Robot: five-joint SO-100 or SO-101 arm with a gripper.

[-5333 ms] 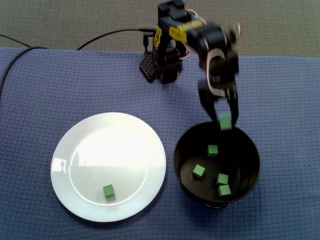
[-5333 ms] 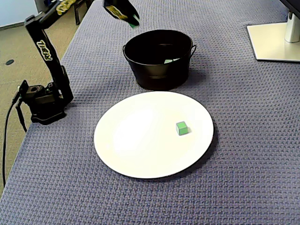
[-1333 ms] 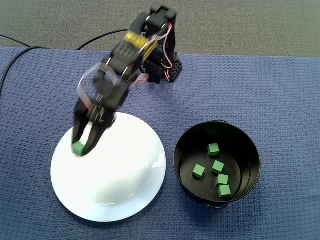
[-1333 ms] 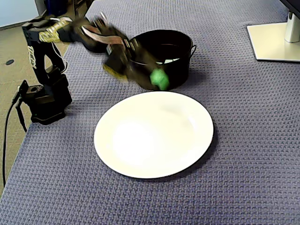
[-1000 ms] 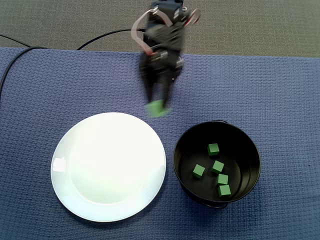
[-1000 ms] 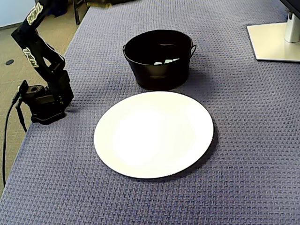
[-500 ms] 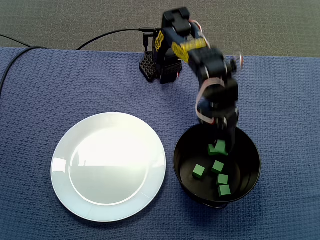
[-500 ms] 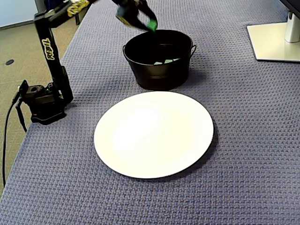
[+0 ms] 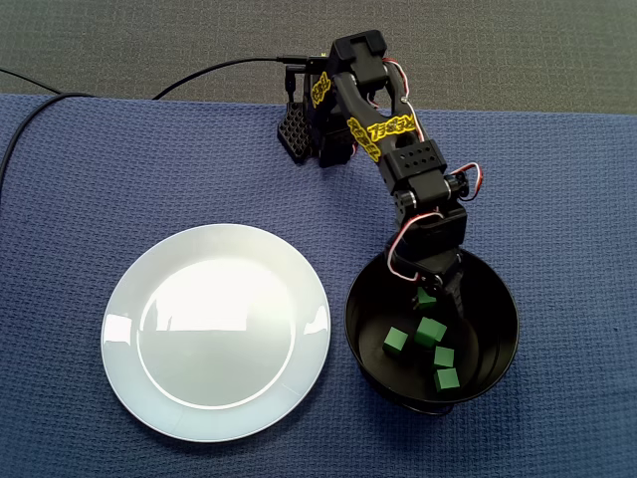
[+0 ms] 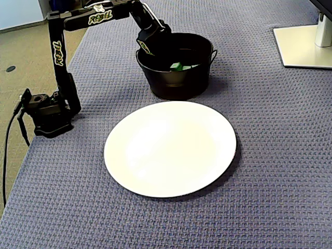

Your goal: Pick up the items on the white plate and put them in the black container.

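5 green cubes (image 9: 395, 342) visible in black container (image 9: 493, 299), jaws partly hidden inside, grip unclear

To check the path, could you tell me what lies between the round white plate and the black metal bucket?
Only a bare strip of blue woven cloth; a fixed view shows the round white plate and black metal bucket apart.

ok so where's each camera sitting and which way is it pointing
A fixed view: overhead, facing straight down on the white plate and black bucket; the whole arm shows, base toward the top, gripper down in the bucket.
A fixed view: raised beside the table, looking obliquely across the plate to the bucket; the arm's base stands left, its gripper inside the bucket.
Shared: plate, bucket, green cubes, arm, blue cloth.
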